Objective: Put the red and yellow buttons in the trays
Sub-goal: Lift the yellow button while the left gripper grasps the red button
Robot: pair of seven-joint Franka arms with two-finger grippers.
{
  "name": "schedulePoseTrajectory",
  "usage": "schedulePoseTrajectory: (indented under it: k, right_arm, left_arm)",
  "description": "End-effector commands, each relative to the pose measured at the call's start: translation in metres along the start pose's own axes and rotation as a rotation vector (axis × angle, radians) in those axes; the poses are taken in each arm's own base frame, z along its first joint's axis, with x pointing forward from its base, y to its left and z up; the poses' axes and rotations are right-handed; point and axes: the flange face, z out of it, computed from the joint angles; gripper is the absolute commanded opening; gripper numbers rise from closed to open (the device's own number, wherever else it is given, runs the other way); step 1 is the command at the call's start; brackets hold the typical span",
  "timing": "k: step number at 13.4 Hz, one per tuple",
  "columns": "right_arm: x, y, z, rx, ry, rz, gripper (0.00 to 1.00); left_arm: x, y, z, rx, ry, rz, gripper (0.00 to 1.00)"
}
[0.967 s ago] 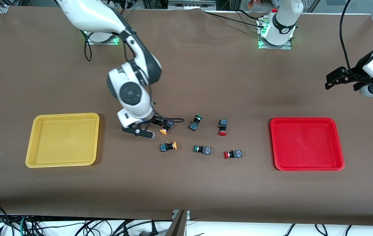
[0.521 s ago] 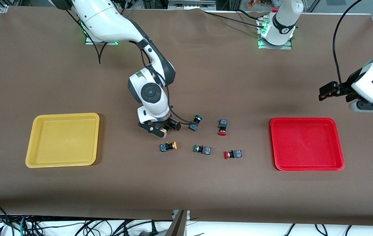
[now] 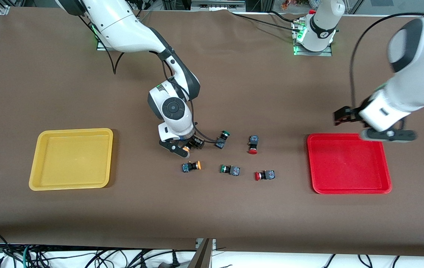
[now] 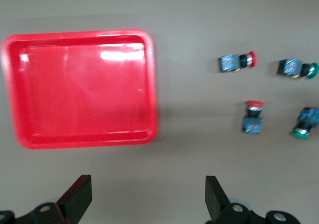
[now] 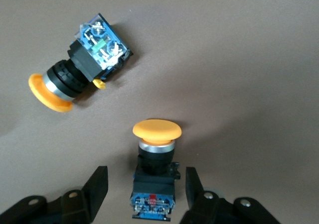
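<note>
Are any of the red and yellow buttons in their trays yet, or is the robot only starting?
Only starting. The yellow tray and red tray hold nothing. The right gripper is down with open fingers on either side of one yellow button, not squeezing it. The other yellow button and both red buttons lie on the table. The left gripper hangs open by the red tray's rim.

White glossy arms (image 3: 122, 26), black joints, black cables.

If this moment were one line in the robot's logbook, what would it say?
right gripper: open, straddling yellow button | left gripper: open, by red tray | trays: no buttons
</note>
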Motion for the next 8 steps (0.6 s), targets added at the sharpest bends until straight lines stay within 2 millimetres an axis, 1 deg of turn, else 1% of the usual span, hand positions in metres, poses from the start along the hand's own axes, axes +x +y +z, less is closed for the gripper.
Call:
schedulePoseTrajectory:
  k: [1, 3, 4, 5, 6, 7, 8]
  right_arm:
    - [-0.001, -0.003, 0.005, 0.005, -0.001, 0.016, 0.59]
    - [-0.001, -0.003, 0.004, 0.007, 0.0, 0.014, 0.31]
    - [-0.001, -0.004, 0.003, 0.009, 0.002, 0.005, 0.2]
    - [0.003, -0.004, -0.003, 0.013, 0.012, -0.014, 0.12]
    - [0.009, -0.001, -0.007, 0.012, 0.014, -0.01, 0.07]
    - [0.012, -0.001, -0.016, 0.017, 0.02, -0.013, 0.07]
    - [0.02, 0.002, -0.024, 0.015, 0.021, -0.03, 0.07]
  left_arm:
    - [0.012, 0.054, 0.034, -0.04, 0.018, -0.048, 1.0]
    - [0.014, 0.098, 0.067, -0.047, 0.021, -0.088, 1.0]
    - [0.015, 0.115, 0.084, -0.026, 0.031, -0.099, 1.0]
    - [0.017, 0.129, 0.103, 0.002, 0.047, -0.111, 1.0]
    - [0.017, 0.147, 0.123, 0.015, 0.056, -0.129, 1.0]
    - [0.018, 0.159, 0.144, 0.019, 0.064, -0.136, 1.0]
    - [0.02, 0.166, 0.162, 0.014, 0.068, -0.139, 1.0]
